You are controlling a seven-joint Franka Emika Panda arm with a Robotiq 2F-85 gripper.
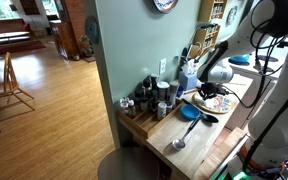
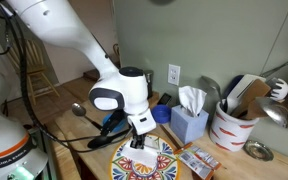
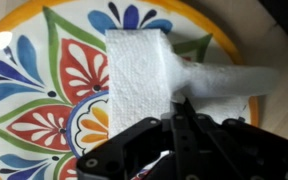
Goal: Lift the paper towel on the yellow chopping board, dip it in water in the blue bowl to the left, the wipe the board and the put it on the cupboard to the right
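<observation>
The paper towel (image 3: 142, 68) is a white embossed sheet lying across the yellow chopping board, a round board with a painted flower face. My gripper (image 3: 181, 104) comes in from the bottom of the wrist view and is shut on the towel's near edge. A fold of the towel is pulled up to the right. In both exterior views the gripper (image 2: 138, 142) (image 1: 210, 90) stands straight down over the board (image 2: 159, 168) (image 1: 222, 103). The blue bowl (image 1: 189, 114) sits on the counter beside the board. The cupboard cannot be made out for sure.
A steel spoon (image 1: 180, 139) lies near the counter's front end. Dark jars (image 1: 147, 100) crowd the counter by the wall. A blue tissue box (image 2: 189, 122) and a white utensil crock (image 2: 230, 124) stand close behind the board, with the wall just beyond.
</observation>
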